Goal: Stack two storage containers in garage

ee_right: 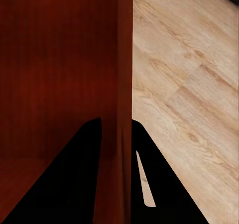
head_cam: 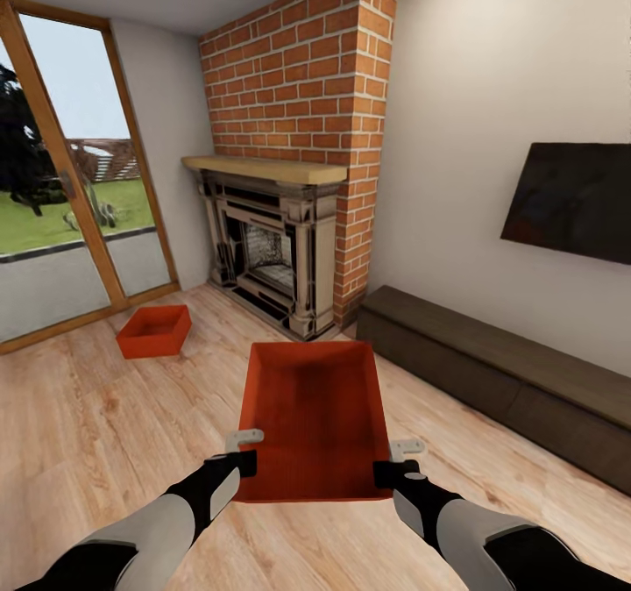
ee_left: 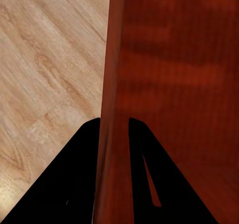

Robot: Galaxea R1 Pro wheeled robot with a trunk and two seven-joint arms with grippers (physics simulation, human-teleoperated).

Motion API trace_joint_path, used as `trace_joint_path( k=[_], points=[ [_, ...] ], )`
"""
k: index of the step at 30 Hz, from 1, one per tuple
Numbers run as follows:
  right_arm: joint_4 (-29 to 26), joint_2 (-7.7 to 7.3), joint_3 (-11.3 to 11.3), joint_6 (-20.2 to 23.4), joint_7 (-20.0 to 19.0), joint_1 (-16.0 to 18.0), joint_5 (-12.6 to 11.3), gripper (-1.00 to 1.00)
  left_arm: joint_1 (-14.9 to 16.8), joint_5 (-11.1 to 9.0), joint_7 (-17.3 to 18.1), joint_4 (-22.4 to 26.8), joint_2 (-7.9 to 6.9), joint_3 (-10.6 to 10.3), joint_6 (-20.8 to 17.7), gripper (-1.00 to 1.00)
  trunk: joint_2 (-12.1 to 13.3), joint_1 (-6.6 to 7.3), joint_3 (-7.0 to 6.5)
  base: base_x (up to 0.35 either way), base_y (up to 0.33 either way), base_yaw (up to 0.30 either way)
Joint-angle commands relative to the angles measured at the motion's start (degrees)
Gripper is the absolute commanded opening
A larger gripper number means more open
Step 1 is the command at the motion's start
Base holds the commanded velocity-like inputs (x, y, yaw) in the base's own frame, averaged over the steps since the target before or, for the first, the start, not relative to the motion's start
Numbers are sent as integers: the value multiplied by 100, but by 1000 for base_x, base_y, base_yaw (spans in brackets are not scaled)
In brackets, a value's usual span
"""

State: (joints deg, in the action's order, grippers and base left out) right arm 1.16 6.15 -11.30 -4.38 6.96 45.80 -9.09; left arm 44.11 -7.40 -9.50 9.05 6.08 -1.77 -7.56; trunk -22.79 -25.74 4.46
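Storage container (head_cam: 315, 416) lower centre | left gripper (head_cam: 238, 451) clamps its left wall | right gripper (head_cam: 399, 459) clamps its right wall

One storage container (head_cam: 315, 424) sits right in front of me between my left gripper (head_cam: 244, 452) and right gripper (head_cam: 396, 461) — the other container (head_cam: 155, 331) is further off to the left, by the fireplace (head_cam: 267, 245).

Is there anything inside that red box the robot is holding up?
The held storage container looks empty: bare red bottom and walls, with both grippers clamped on its side walls. The near inside edge is partly hidden by its wall.
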Motion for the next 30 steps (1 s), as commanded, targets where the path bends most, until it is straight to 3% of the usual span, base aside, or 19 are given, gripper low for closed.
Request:
trace_joint_path(
  k=[1,30],
  points=[
    [34,0,14,-36,465,5,-146,-100,4,90,-236,36,-46,28,-35,-100,-13,-4,3,0,0,0],
    [34,0,14,-36,462,5,-146,-100,4,90,-236,27,-63,28,-35,-100,-13,-4,-263,0,0,0]
  ],
)
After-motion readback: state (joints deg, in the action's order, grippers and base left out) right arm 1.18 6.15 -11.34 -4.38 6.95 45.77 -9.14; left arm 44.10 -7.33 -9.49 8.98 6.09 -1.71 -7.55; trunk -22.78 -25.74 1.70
